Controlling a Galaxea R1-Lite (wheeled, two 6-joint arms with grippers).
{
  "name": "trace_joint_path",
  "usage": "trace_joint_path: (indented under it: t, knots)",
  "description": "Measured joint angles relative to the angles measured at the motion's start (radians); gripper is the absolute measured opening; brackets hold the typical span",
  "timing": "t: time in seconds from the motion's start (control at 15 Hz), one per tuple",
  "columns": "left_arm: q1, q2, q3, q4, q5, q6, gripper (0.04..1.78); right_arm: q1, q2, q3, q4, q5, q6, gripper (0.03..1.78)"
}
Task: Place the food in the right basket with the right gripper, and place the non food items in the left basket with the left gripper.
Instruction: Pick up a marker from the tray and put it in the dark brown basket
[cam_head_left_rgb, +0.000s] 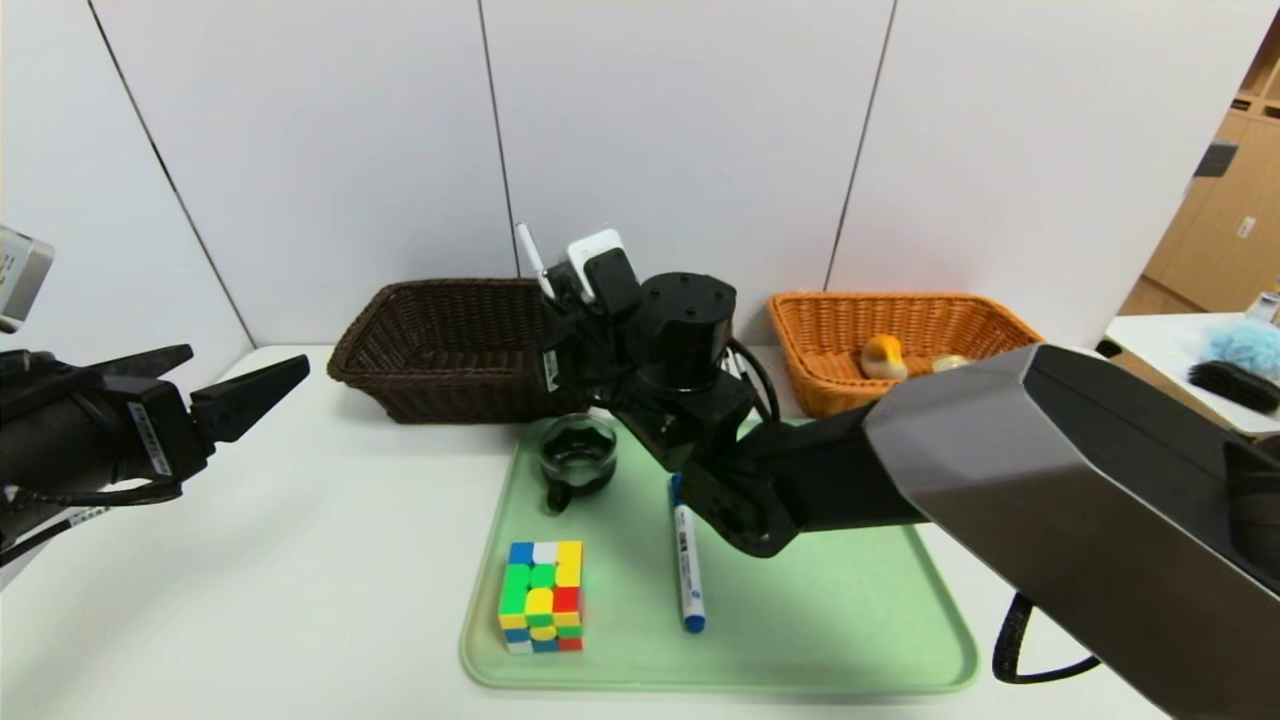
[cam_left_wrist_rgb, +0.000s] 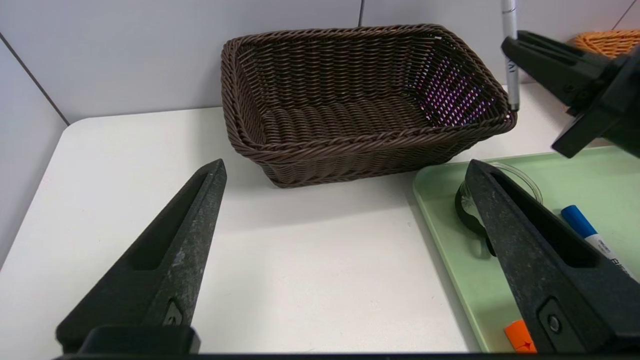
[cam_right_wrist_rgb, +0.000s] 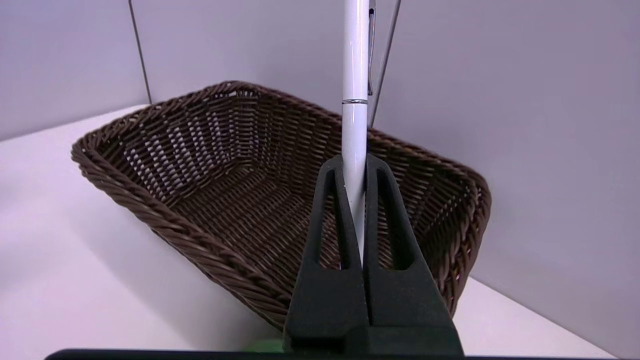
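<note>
My right gripper (cam_head_left_rgb: 550, 298) (cam_right_wrist_rgb: 355, 161) is shut on the thin white pen (cam_head_left_rgb: 530, 252) (cam_right_wrist_rgb: 355, 75), which stands upright at the near right rim of the dark brown left basket (cam_head_left_rgb: 450, 345) (cam_right_wrist_rgb: 200, 165). That basket (cam_left_wrist_rgb: 350, 100) holds nothing. Far left, over bare table, my left gripper (cam_head_left_rgb: 250, 360) (cam_left_wrist_rgb: 345, 167) is open with nothing in it. On the green tray (cam_head_left_rgb: 800, 620) lie the puzzle cube (cam_head_left_rgb: 542, 597), the blue-capped marker (cam_head_left_rgb: 688, 575) and the glass cup (cam_head_left_rgb: 578, 455). The orange right basket (cam_head_left_rgb: 810, 340) holds the bun (cam_head_left_rgb: 883, 357) and the can (cam_head_left_rgb: 948, 362).
My right arm reaches across the tray's back, partly over the marker's top end. A side table (cam_head_left_rgb: 1160, 345) at the far right carries a blue fluffy thing and a black brush. White wall panels stand right behind both baskets. A black cable (cam_head_left_rgb: 1030, 650) hangs off the tray's right.
</note>
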Motion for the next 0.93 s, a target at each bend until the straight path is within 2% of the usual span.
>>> trace_joint_path:
  t: [0.47,0.67,0.93]
  knots:
    - [0.0,-0.005,0.006,0.0,0.0,0.001,1.69,-0.005,0.067,-0.042,0.01,-0.02,-0.041,0.05]
    - [0.0,-0.005,0.007,0.0,0.0,0.002,1.69,-0.005,0.081,-0.053,0.0,-0.068,-0.056,0.59]
    - [0.0,-0.005,0.003,0.0,0.0,0.003,1.69,-0.01,0.105,-0.14,-0.01,-0.071,-0.066,1.04]
